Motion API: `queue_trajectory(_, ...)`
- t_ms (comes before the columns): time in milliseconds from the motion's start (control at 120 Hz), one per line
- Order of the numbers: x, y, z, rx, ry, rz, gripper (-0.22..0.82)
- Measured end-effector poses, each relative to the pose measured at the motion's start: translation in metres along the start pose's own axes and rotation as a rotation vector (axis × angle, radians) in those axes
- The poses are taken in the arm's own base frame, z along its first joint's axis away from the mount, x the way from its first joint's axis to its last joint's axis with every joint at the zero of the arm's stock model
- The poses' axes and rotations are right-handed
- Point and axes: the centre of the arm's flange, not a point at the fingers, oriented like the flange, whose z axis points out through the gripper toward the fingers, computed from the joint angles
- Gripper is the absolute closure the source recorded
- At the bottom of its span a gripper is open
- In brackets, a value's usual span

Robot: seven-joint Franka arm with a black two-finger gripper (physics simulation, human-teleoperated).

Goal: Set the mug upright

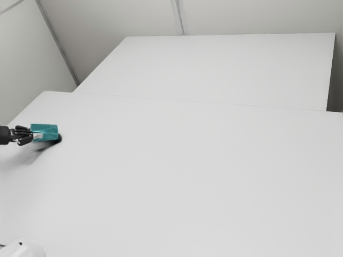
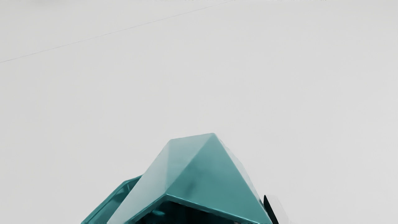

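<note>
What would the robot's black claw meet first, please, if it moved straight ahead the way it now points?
The claw would probably meet the shiny teal faceted mug first, right at its front; whether they touch is unclear.

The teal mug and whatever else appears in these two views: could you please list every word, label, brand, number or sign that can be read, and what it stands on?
There are none: I can read no text on the visible sides of the teal mug, the black gripper or the white table. The mug's hidden sides I cannot judge.
</note>
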Motion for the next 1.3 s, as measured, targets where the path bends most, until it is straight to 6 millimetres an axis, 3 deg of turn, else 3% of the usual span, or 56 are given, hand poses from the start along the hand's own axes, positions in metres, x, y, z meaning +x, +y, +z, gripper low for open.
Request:
queue_trajectory(133,0.045,0.001,0.007,0.002,-0.036,0.053,0.76)
queue_trajectory(225,0.076,0.015,0.020,-0.012,-0.112,0.069,0.77)
queue_trajectory(492,0.242,0.113,0.098,-0.089,-0.512,0.249,0.79)
queue_trajectory(667,0.307,0.195,0.164,-0.100,-0.755,0.316,0.79)
queue_trajectory(817,0.320,0.284,0.206,-0.076,-0.901,0.282,0.79)
queue_trajectory(992,0.313,0.346,0.255,-0.032,-0.991,0.154,0.79)
queue_trajectory(1092,0.306,0.355,0.270,0.019,-1.012,0.050,0.79)
queue_trajectory(1300,0.277,0.329,0.269,0.147,-1.037,-0.199,0.79)
